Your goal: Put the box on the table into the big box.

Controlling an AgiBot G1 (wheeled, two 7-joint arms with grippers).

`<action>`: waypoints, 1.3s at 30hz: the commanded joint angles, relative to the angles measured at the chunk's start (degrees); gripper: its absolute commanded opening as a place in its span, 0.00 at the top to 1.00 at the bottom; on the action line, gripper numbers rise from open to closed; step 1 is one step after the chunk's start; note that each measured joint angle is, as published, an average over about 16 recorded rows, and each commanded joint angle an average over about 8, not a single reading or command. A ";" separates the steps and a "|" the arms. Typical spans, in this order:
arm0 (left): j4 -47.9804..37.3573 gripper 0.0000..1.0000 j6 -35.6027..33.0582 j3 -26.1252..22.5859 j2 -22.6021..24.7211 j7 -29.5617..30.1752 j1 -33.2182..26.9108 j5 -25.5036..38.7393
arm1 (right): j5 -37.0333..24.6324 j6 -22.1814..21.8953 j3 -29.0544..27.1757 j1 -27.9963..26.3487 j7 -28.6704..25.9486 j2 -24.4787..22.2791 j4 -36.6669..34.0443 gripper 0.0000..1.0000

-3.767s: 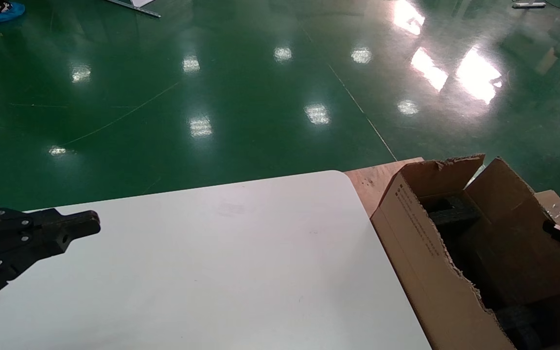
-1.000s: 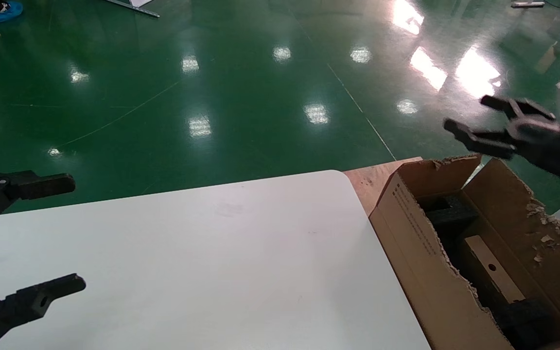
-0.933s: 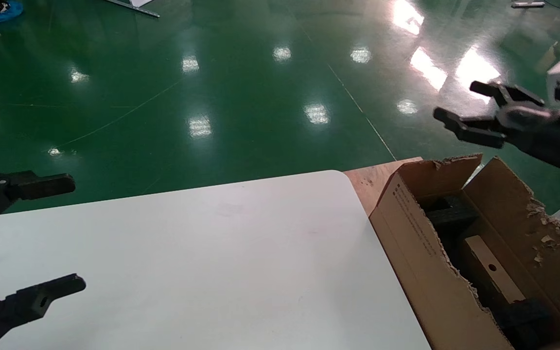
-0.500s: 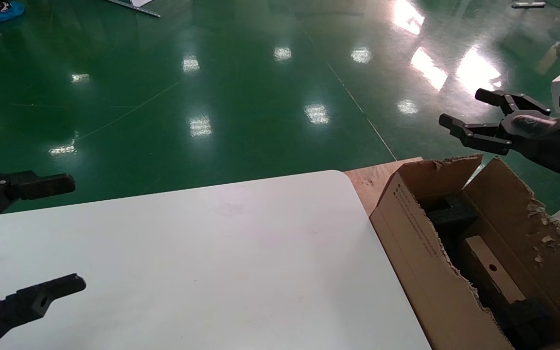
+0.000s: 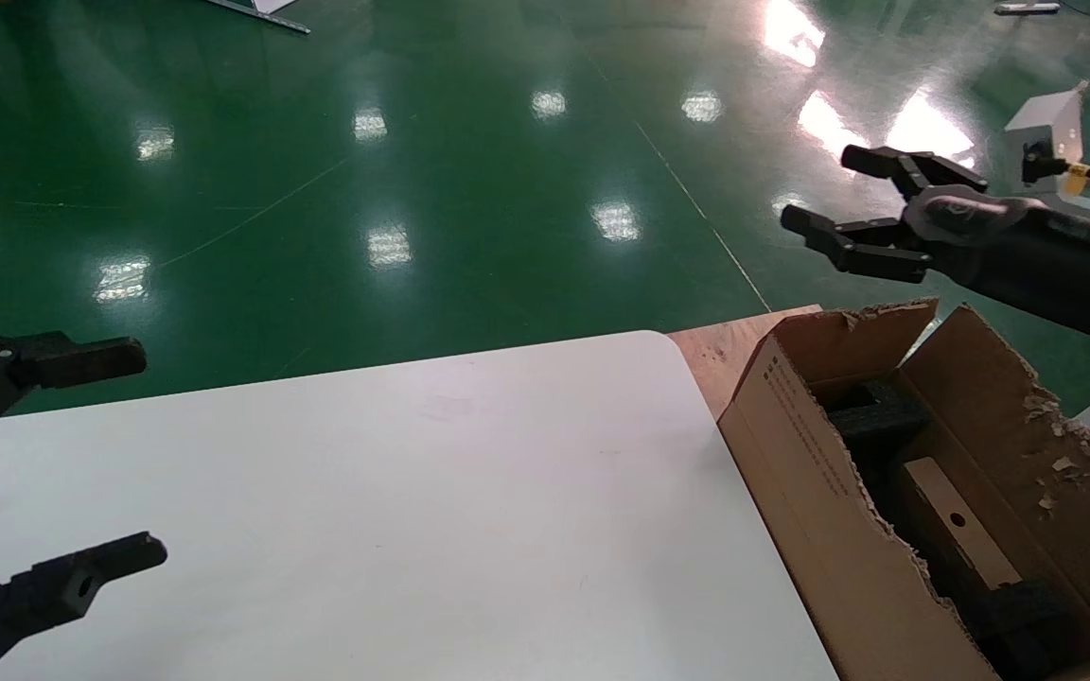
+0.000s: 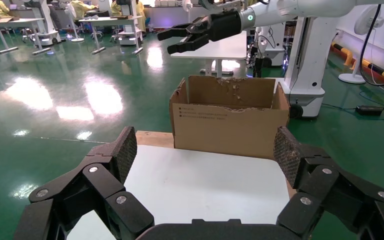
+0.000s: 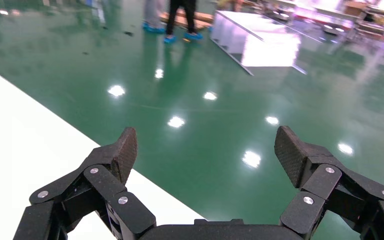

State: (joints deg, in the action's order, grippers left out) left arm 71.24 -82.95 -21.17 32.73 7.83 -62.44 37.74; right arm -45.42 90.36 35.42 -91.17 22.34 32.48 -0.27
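The small brown box (image 5: 959,534), with a round hole in its upper face, lies inside the big box (image 5: 829,492) among black foam. The big box stands off the right end of the white table (image 5: 413,511); it also shows in the left wrist view (image 6: 230,116). My right gripper (image 5: 834,194) is open and empty, raised in the air above the big box's far end; the left wrist view shows it too (image 6: 180,37). My left gripper (image 5: 143,454) is open and empty over the table's left edge.
A wooden board (image 5: 729,350) lies under the big box beside the table corner. Torn cardboard scraps (image 5: 1056,445) cling to the carton's far flap. Green floor lies beyond the table; other tables and a white robot base (image 6: 305,70) stand farther off.
My right gripper, seen earlier at the big box's right rim with the small box hidden, has risen open and shifted left above the carton. The small box now lies uncovered inside. My left gripper has opened.
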 commanded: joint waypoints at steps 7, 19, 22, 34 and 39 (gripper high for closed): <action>0.00 0.00 0.00 0.00 0.00 0.00 0.00 0.00 | 0.60 -0.79 -3.26 4.98 -5.57 0.43 12.42 0.00; 0.00 0.00 0.00 0.00 0.00 0.00 0.00 0.00 | 1.50 -1.96 -8.15 12.44 -13.91 1.07 31.04 0.00; 0.00 0.00 0.00 0.00 0.00 0.00 0.00 0.00 | 1.72 -2.26 -9.37 14.30 -15.99 1.23 35.68 0.00; 0.00 0.00 0.00 -0.01 0.00 0.00 0.00 0.00 | 2.62 -3.43 -14.27 21.77 -24.34 1.87 54.31 0.00; 0.00 0.00 0.00 -0.01 0.00 0.00 0.00 0.00 | 2.99 -3.92 -16.30 24.87 -27.80 2.13 62.04 0.00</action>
State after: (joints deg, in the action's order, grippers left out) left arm 71.24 -82.95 -21.18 32.72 7.83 -62.44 37.74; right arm -42.43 86.44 19.12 -66.30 -5.46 34.61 61.78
